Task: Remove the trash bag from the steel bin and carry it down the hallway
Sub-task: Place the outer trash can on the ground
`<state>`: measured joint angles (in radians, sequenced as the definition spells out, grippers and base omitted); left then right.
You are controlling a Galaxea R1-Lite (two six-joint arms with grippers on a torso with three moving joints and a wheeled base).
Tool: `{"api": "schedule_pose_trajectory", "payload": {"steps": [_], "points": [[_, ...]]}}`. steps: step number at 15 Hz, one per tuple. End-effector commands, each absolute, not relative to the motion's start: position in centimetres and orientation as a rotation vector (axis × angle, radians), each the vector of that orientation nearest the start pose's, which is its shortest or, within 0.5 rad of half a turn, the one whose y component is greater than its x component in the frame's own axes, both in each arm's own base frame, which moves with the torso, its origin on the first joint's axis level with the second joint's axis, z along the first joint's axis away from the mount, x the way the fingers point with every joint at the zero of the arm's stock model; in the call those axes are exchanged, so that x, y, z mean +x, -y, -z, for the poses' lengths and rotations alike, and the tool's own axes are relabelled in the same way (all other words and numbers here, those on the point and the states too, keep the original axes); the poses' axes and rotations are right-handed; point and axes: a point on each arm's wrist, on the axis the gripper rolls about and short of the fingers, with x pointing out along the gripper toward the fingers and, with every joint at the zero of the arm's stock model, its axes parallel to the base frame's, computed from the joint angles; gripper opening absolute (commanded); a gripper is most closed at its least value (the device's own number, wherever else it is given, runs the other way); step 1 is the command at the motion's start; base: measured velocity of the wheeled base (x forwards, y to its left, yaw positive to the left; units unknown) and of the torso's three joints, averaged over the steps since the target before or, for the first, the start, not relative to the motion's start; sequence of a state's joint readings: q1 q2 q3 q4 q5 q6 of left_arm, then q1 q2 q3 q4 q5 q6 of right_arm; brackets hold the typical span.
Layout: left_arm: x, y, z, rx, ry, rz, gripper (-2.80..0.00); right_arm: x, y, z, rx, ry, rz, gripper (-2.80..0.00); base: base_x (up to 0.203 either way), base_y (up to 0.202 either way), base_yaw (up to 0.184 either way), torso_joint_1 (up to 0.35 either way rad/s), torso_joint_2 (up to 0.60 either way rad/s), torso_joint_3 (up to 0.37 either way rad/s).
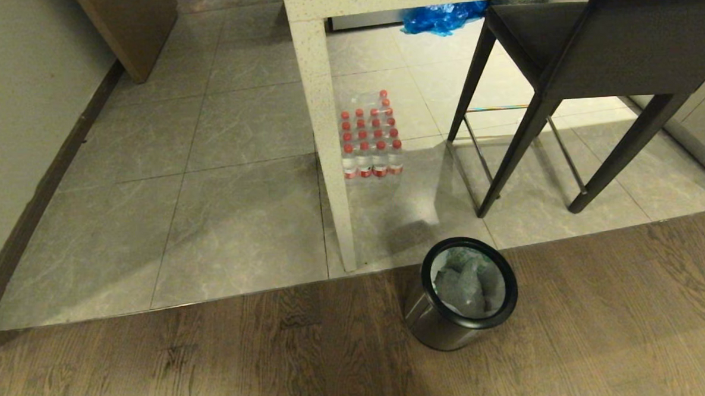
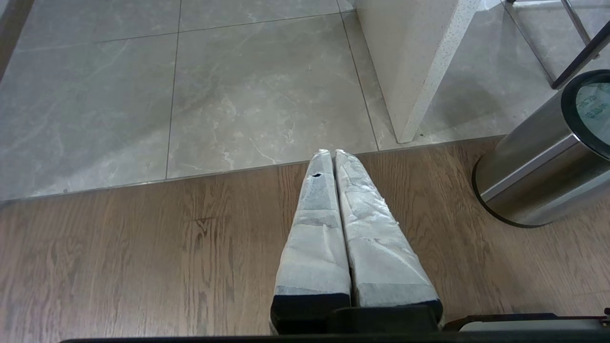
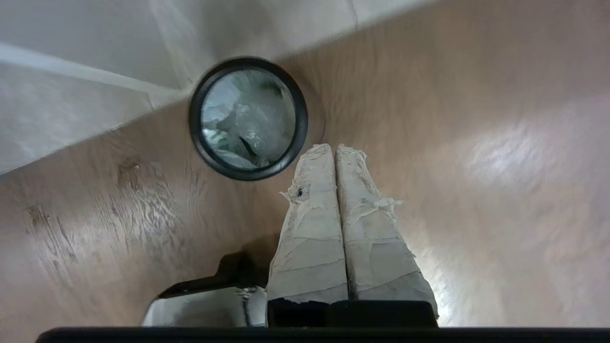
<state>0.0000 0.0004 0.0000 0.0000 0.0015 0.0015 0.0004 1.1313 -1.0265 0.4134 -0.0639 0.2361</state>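
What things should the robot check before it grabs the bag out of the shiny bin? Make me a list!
1. Trash bag in the steel bin: ok, it sits inside, below the black rim.
2. Bin upright on the wooden floor: ok.
3. Right gripper above the bin: not ok, it hangs beside the rim, over bare floor.
4. Right gripper open for grabbing: not ok, its fingers are pressed together.
5. Left gripper out of the way: ok, shut, off to the bin's side.
6. Bag handle loops easy to reach: cannot tell, the plastic is crumpled.
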Motion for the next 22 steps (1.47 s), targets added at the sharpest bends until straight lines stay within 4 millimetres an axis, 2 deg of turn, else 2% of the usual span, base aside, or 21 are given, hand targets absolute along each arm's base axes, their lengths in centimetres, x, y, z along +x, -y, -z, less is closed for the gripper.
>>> {"api": "schedule_pose_trajectory", "payload": {"steps": [1, 2, 5, 9, 12, 18, 22], "points": [[-2.3, 0.0, -7.6, 0.002, -0.002, -0.002, -2.80, 21.9, 0.1, -23.5, 0.220, -0.714, 0.151, -2.80, 0.000, 0.000, 0.000, 0.000, 0.00, 0.000], [-2.3, 0.0, -7.6, 0.002, -0.002, -0.002, -2.80, 23.7, 0.1, -21.4, 0.224, -0.763, 0.157, 0.00, 0.000, 0.000, 0.000, 0.000, 0.00, 0.000], [-2.3, 0.0, -7.6, 0.002, -0.002, -0.003, -2.80, 27.5, 0.0, -15.2, 0.172, -0.909, 0.152, 0.00, 0.000, 0.000, 0.000, 0.000, 0.00, 0.000], [-2.3, 0.0, -7.6, 0.002, -0.002, -0.002, -2.80, 31.7, -1.4, -9.5, 0.146, -0.863, 0.103, 0.00, 0.000, 0.000, 0.000, 0.000, 0.00, 0.000], [-2.3, 0.0, -7.6, 0.002, -0.002, -0.003, -2.80, 33.6, -2.0, -7.2, 0.171, -0.885, 0.057, 0.00, 0.000, 0.000, 0.000, 0.000, 0.00, 0.000], [-2.3, 0.0, -7.6, 0.002, -0.002, -0.002, -2.80, 36.7, -3.3, -1.3, 0.179, -0.939, 0.057, 0.00, 0.000, 0.000, 0.000, 0.000, 0.00, 0.000], [-2.3, 0.0, -7.6, 0.002, -0.002, -0.002, -2.80, 38.4, -3.8, 1.4, 0.172, -0.930, 0.048, 0.00, 0.000, 0.000, 0.000, 0.000, 0.00, 0.000]]}}
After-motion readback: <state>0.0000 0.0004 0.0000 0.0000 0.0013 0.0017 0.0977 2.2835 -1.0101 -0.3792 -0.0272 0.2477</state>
